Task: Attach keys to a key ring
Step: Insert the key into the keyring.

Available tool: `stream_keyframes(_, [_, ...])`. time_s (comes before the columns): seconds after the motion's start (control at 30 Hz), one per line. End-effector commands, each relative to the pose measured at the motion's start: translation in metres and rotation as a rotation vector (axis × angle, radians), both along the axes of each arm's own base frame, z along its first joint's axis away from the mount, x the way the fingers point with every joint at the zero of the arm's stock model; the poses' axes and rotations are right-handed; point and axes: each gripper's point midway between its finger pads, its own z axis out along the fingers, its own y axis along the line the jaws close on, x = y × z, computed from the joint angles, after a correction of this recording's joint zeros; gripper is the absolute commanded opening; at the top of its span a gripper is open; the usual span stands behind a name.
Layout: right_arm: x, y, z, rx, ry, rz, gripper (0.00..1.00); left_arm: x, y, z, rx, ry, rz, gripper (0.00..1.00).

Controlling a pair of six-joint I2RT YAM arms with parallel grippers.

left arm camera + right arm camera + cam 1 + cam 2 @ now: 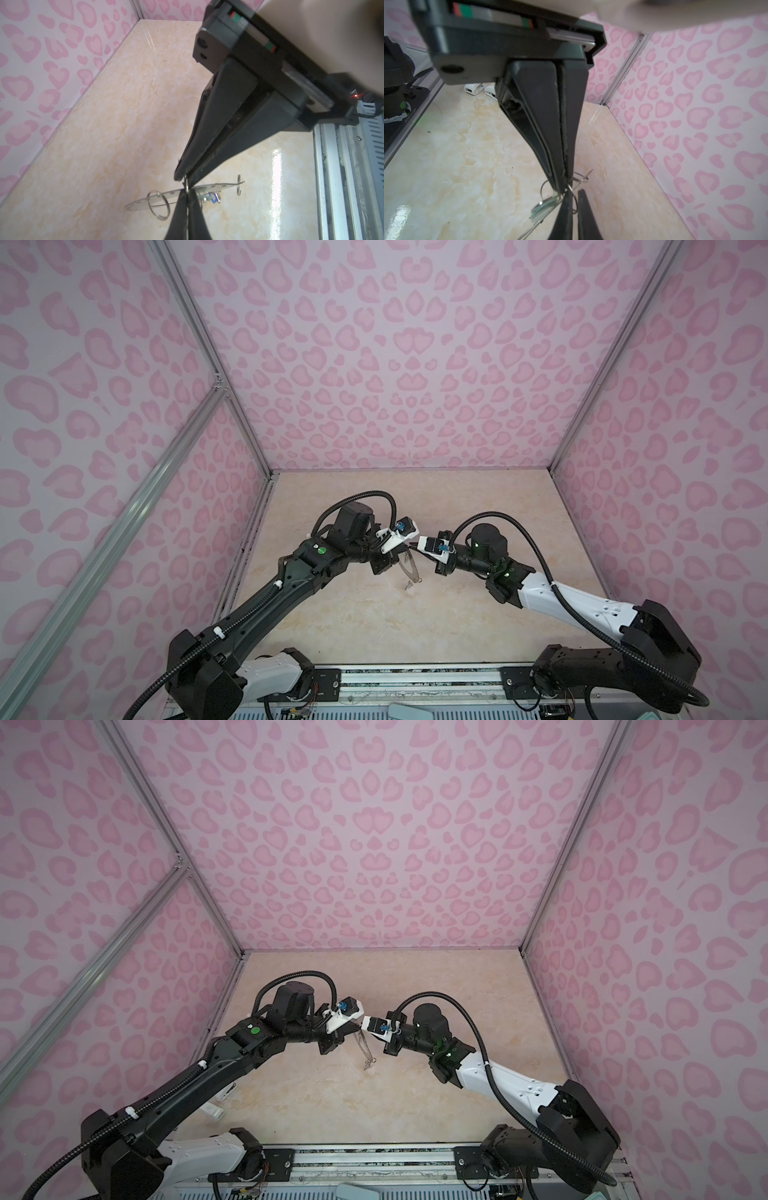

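Observation:
The key ring (143, 202) is a flat grey disc held in the air between both arms, edge-on in the left wrist view; in both top views it hangs tilted (409, 568) (362, 1046). My left gripper (187, 194) is shut on the disc's rim. My right gripper (575, 193) is shut on a small wire loop (574, 200) on the disc, its tips meeting just above my left one's (184, 179). A blue-headed key (214, 197) and a mint green key (545, 204) dangle from the disc. A larger wire loop (159, 205) hangs free.
Two small white objects (473, 89) (214, 1110) lie on the marble-patterned table near the left wall. Pink patterned walls (415, 364) close three sides. A metal rail (415, 676) with the arm bases runs along the front edge.

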Motion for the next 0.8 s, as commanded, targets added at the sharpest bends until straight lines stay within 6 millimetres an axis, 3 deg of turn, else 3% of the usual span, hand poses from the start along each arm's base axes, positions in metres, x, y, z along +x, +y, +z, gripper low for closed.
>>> stream_keyframes(0.0, [0.002,0.002,0.004,0.016,-0.008,-0.001,0.02,-0.005,-0.006,0.008,-0.030,-0.010,-0.049,0.03])
stream_keyframes(0.07, [0.004,0.001,0.001,0.004,0.001,-0.013,0.00,-0.003,-0.005,0.010,-0.040,-0.024,-0.038,0.03])
stream_keyframes(0.17, [0.004,-0.001,-0.001,-0.001,-0.002,-0.022,0.00,0.001,0.000,0.016,-0.072,-0.052,-0.007,0.21])
stream_keyframes(0.33, [0.004,-0.004,0.006,0.056,0.004,-0.013,0.00,0.013,0.015,0.021,-0.148,-0.011,0.070,0.33])
stream_keyframes(0.77, [0.005,-0.002,0.019,0.169,0.033,0.008,0.00,0.001,0.008,0.013,-0.245,0.110,0.015,0.31])
